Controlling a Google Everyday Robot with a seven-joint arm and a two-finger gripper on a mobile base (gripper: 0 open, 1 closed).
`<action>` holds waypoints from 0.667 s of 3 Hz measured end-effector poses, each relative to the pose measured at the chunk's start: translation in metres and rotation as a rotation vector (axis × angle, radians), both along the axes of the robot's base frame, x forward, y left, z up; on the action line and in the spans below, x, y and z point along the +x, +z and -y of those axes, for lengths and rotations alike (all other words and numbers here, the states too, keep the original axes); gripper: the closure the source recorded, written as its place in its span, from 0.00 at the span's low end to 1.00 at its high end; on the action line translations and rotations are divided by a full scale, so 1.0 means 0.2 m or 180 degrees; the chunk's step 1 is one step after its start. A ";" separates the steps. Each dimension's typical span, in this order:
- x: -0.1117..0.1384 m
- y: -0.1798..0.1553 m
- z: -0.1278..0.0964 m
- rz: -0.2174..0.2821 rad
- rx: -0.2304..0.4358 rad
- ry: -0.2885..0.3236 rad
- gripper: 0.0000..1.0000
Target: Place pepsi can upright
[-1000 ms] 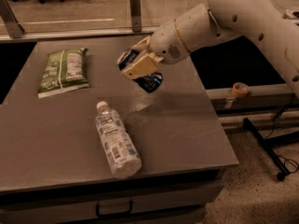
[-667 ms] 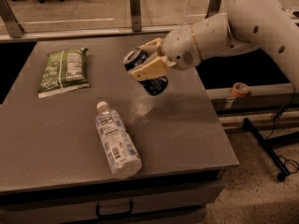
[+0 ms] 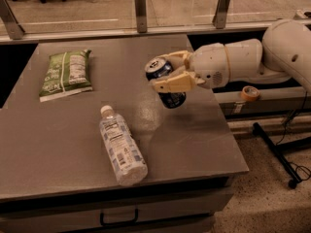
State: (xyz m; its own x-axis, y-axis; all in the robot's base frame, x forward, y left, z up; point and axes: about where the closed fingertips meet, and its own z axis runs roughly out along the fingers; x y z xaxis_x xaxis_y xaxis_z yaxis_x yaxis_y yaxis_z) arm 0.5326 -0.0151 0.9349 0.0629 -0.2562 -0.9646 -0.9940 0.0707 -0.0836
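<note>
The pepsi can (image 3: 164, 83) is dark blue with a silver top. It is held tilted above the right part of the grey table (image 3: 73, 140), its top facing up and left. My gripper (image 3: 167, 75) reaches in from the right on a white arm and is shut on the can, one cream finger (image 3: 170, 84) across its front and the other behind it. The can hangs in the air, clear of the tabletop.
A clear plastic water bottle (image 3: 121, 146) with a white cap lies on its side at the table's front middle. A green snack bag (image 3: 66, 74) lies flat at the left rear. A tape roll (image 3: 250, 93) sits on a ledge to the right. The table's right edge is near the gripper.
The gripper with the can has shifted slightly right and toward the front, and the can has turned closer to upright. The bottle and bag have not moved.
</note>
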 end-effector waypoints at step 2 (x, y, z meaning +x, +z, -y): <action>-0.04 -0.07 0.12 -0.0009 0.0560 0.0052 0.37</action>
